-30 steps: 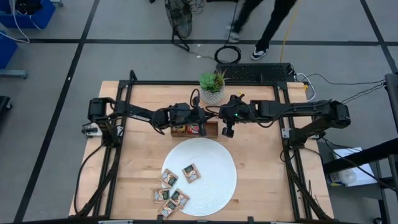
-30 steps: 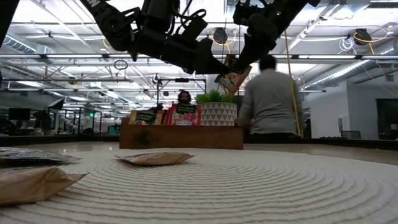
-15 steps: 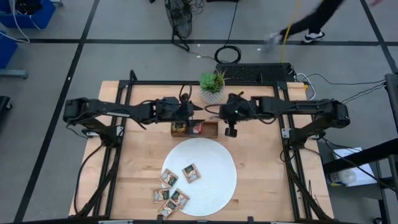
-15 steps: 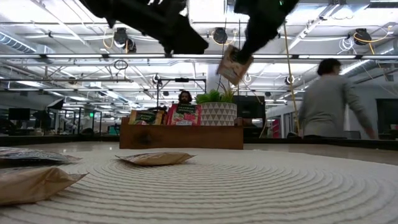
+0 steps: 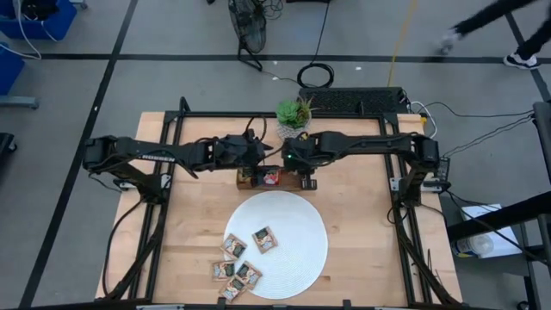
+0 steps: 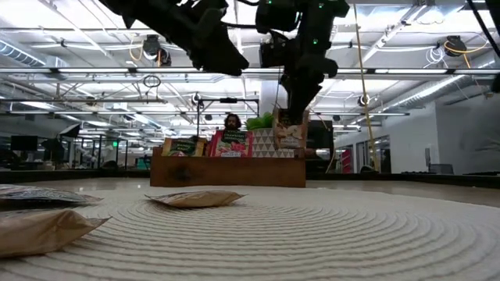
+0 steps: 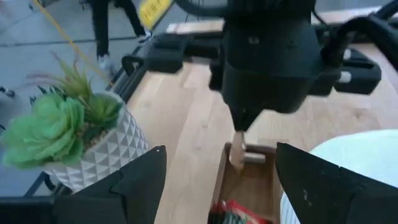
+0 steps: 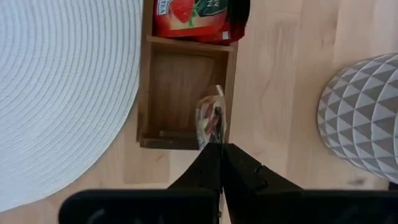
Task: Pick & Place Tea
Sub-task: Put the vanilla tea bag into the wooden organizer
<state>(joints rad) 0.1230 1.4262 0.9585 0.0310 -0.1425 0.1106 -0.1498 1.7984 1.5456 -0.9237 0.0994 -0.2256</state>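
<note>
My right gripper (image 6: 293, 105) is shut on a tan tea sachet (image 6: 291, 131) that hangs over the empty right-end compartment (image 8: 183, 93) of the wooden tray (image 5: 269, 178). Red sachets (image 8: 199, 15) stand in the tray's middle compartment, and tan ones (image 6: 182, 147) stand at its left end. My left gripper (image 7: 230, 186) is open, raised above the tray's middle and slightly behind it, with nothing between its fingers. Several more sachets (image 5: 239, 263) lie flat on the white plate (image 5: 297, 250). My right gripper pinches the sachet's upper edge (image 8: 214, 140) between its two shut fingertips. The fingers come from above, pointing down. The sachet hangs upright below them, edge-on toward the left wrist camera. Its lower end (image 7: 237, 163) is at about the height of the tray's rim, over the right-end compartment.
A potted succulent in a white patterned pot (image 5: 294, 120) stands just behind the tray. The plate fills the table's near middle. Bare wood lies to the left and right of the tray. A person's legs (image 5: 491, 30) pass on the floor beyond the table.
My left gripper has shifted a little to the left, still above the tray. My right gripper has moved left over the tray's right end and come down. Its sachet, tilted a moment ago, now hangs upright and lower.
</note>
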